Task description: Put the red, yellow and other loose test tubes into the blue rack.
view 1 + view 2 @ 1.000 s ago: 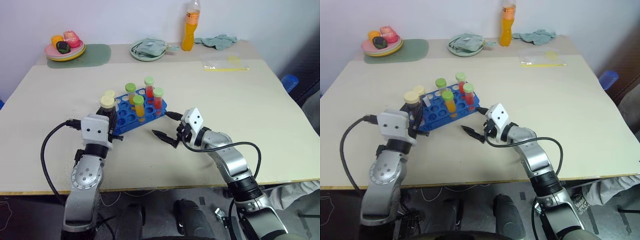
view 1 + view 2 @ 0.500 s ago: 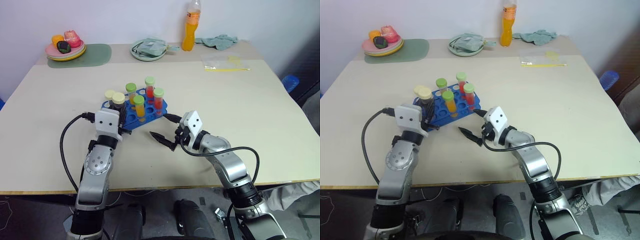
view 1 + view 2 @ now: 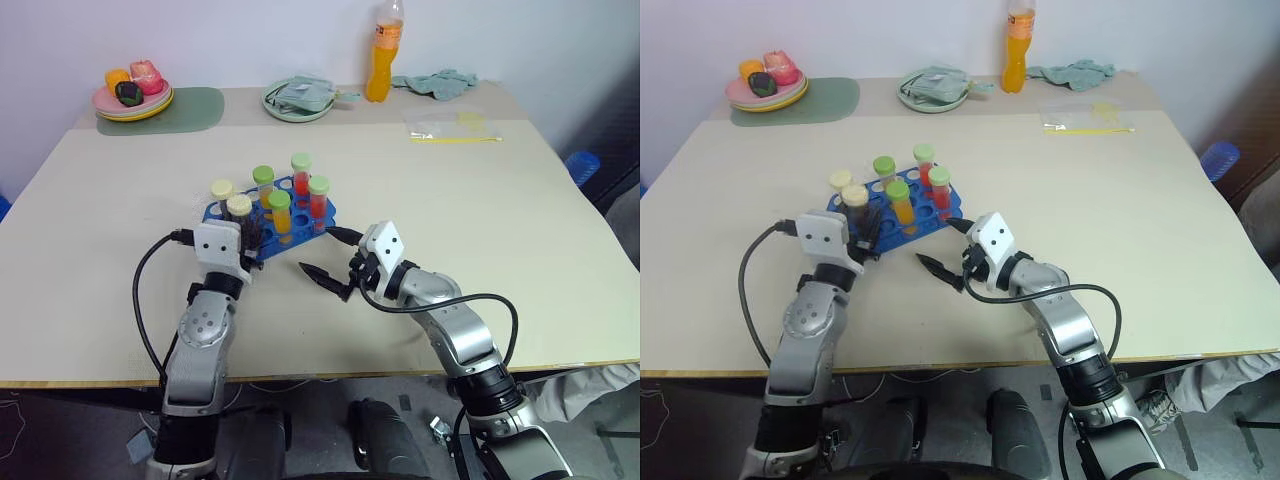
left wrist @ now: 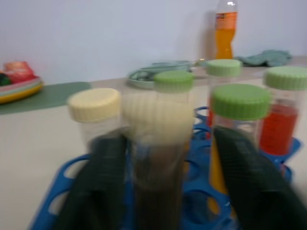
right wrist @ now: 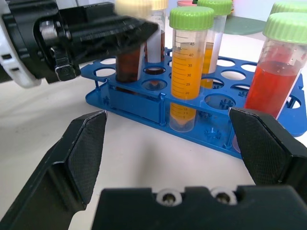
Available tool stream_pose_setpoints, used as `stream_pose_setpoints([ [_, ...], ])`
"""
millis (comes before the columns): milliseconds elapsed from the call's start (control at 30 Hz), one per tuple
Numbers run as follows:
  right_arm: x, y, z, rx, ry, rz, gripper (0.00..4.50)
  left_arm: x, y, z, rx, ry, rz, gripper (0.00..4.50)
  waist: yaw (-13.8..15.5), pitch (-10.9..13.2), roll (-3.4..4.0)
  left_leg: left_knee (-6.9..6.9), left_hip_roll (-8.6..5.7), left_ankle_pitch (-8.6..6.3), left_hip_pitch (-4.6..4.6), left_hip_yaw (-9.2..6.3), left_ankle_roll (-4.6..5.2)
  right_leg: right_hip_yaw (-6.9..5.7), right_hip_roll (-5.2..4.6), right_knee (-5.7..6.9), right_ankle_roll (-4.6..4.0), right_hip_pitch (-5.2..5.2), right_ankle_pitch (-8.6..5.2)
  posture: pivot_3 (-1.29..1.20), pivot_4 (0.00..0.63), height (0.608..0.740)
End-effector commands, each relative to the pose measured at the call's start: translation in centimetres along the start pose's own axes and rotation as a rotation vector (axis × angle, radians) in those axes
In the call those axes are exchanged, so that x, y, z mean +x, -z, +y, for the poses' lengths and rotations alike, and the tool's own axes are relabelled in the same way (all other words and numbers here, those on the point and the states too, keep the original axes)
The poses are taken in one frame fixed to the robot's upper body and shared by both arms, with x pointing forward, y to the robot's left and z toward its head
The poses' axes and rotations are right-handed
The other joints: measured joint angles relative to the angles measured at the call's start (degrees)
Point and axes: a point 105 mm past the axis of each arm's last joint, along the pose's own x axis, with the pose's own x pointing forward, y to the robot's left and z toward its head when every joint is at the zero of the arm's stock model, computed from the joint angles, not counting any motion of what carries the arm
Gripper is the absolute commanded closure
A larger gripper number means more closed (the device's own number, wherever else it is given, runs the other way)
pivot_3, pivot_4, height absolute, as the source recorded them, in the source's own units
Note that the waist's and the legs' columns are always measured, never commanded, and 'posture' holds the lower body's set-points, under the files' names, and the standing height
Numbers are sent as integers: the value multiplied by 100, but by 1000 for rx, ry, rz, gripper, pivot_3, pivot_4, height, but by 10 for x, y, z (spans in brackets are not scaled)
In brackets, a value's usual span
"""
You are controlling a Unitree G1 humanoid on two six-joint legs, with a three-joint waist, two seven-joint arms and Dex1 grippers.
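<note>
The left gripper (image 3: 250, 238) has its fingers apart around the brown tube (image 4: 156, 158) that now stands in the blue rack (image 3: 300, 232) on the bench (image 3: 450, 200), so next it should back away, while the right gripper (image 3: 330, 262) waits open beside the rack.

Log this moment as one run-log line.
left gripper: open around brown tube in blue rack | right gripper: open, empty
</note>
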Motion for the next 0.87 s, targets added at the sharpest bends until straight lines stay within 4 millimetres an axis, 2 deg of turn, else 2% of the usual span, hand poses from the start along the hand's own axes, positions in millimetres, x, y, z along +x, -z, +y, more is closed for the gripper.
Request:
stream_pose_setpoints([
  [33,-7,-31,0,-41,-43,-91,0,-8,-25,9,1,2,-82,85,-13,0,0,-1,1,0,0,0,0,0,1,0,0,0,0,0,150,740],
  [167,-33,-39,-8,-19,-114,-47,0,-35,-45,36,-29,32,-69,85,-19,1,0,-2,2,0,0,-1,0,0,0,-1,0,0,0,0,150,740],
  [267,-57,-42,-27,-5,-92,4,0,-59,-51,60,5,67,0,85,-14,1,1,-3,3,-1,-1,-2,1,-1,1,-1,-1,0,-1,0,150,740],
  [300,-63,-43,-33,1,-80,14,0,-63,-52,62,18,79,20,85,-12,1,1,-2,4,-1,0,-1,1,-1,1,-1,-2,1,-2,0,150,740],
  [333,-68,-43,-39,7,-61,24,0,-67,-50,65,31,90,48,85,-10,1,1,-2,4,-1,0,0,1,-1,1,-2,-2,1,-2,0,150,740],
  [433,-96,-28,-75,-26,76,119,0,-90,-28,91,163,101,220,85,-8,0,0,0,3,-1,4,2,2,-1,1,-6,-2,9,-3,0,150,740],
  [500,-108,-20,-87,-35,119,161,0,-99,-18,102,197,92,288,85,3,2,2,-2,3,-2,5,9,4,1,0,-11,-5,9,-4,0,150,740],
  [667,-119,-3,-101,-46,159,216,0,-112,-5,122,214,41,349,85,-9,2,1,-1,5,-2,5,9,4,1,2,-13,-16,9,-11,0,150,740],
  [867,-116,8,-105,-45,155,228,0,-115,1,118,209,22,346,85,-14,3,2,-3,7,-2,5,9,4,1,2,-13,-4,9,-4,0,150,740],
])
